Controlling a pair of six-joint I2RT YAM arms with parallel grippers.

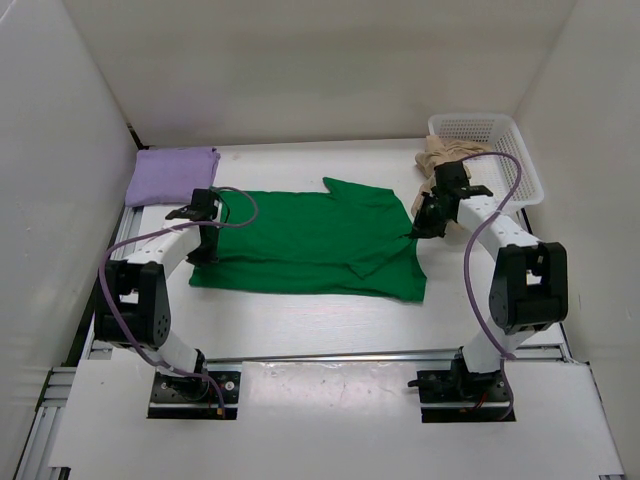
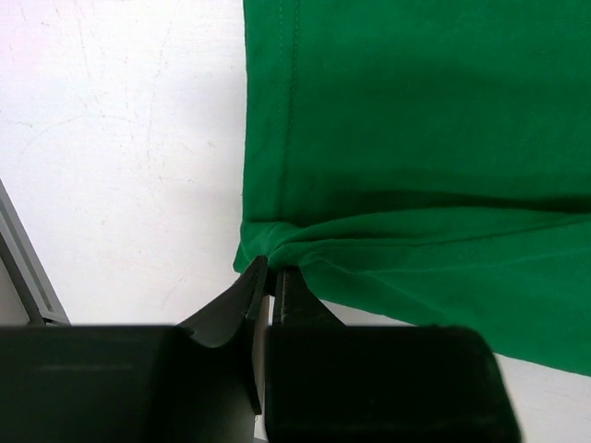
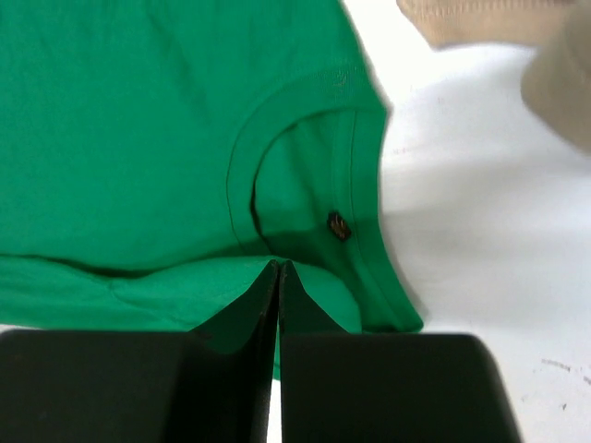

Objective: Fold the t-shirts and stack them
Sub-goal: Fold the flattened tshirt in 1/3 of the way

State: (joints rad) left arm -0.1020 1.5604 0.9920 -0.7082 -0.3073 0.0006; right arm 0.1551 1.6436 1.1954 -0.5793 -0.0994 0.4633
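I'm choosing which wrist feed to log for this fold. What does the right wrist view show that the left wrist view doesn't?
Only the right wrist view: the neck collar of the green t-shirt and a corner of the beige t-shirt. Only the left wrist view: the shirt's stitched hem, cloth bunched at the left gripper, and a metal rail. Both: green cloth on the white table, with shut fingers at its edge.

A spread t-shirt (image 1: 300, 240) lies mid-desk (image 1: 300, 330). A folded t-shirt (image 1: 170, 175) sits behind its left end. A crumpled t-shirt (image 1: 445, 155) drapes over the basket (image 1: 478, 122) at the right rear.
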